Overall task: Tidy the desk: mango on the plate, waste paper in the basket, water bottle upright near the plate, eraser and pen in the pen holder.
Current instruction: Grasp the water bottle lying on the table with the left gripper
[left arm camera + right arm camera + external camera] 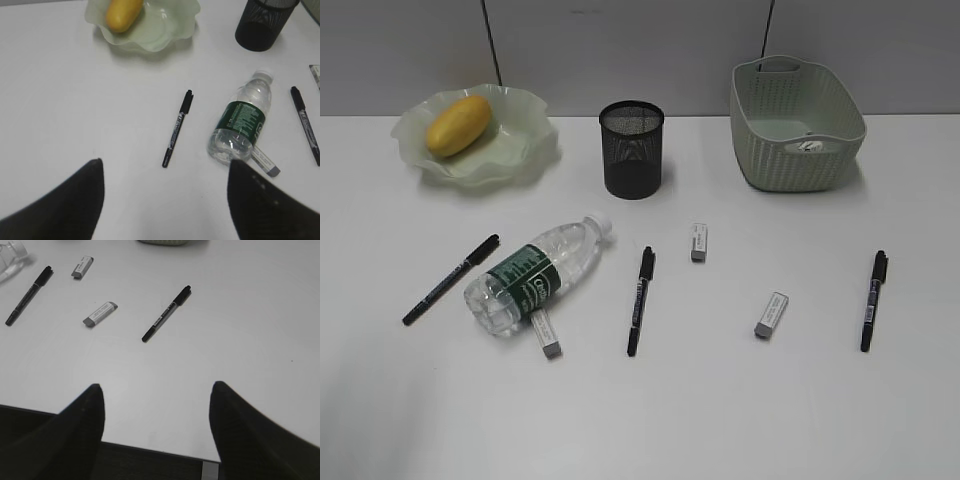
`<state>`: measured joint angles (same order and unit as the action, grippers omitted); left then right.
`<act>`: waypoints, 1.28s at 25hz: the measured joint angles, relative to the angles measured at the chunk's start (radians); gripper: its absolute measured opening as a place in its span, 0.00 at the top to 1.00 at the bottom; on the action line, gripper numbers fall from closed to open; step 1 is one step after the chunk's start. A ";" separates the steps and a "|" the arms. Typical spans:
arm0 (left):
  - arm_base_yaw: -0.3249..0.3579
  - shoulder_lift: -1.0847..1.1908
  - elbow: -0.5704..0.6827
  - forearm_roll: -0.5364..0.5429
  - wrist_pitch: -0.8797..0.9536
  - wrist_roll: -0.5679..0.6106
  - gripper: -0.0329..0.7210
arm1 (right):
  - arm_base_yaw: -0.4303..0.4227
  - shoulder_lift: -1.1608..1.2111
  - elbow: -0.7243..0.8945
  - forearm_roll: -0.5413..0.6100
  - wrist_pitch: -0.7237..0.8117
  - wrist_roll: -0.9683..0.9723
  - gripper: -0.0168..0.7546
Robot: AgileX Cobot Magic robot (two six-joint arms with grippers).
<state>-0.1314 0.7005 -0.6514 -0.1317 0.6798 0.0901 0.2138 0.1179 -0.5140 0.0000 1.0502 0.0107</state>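
The mango (458, 125) lies on the plate (525, 150) at the back left. The waste paper (810, 146) lies inside the basket (795, 125) at the back right. The water bottle (535, 275) lies on its side, its base over one eraser (547, 334). Two more erasers (698, 242) (771, 314) and three pens (450, 279) (640, 300) (874, 299) lie on the desk. The pen holder (632, 150) stands at the back centre. My left gripper (165, 170) is open and empty, near the left pen (177, 129). My right gripper (156, 385) is open and empty over the desk's front edge, short of the right pen (166, 314).
Neither arm shows in the exterior view. The desk's front edge (150, 447) runs under my right gripper. A grey wall stands behind the desk.
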 joint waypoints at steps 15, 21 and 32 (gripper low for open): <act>-0.255 0.801 -0.528 -0.029 0.116 0.165 0.17 | 0.000 0.000 0.001 0.000 0.000 0.001 0.30; -0.322 1.070 -0.781 0.010 0.324 0.183 0.17 | 0.000 0.000 0.001 0.000 0.000 0.001 0.30; -0.379 1.405 -1.107 0.063 0.504 0.170 0.11 | 0.000 0.000 0.001 0.000 0.000 0.001 0.30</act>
<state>-0.5099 2.1055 -1.7581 -0.0691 1.1841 0.2601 0.2138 0.1179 -0.5131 0.0000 1.0502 0.0116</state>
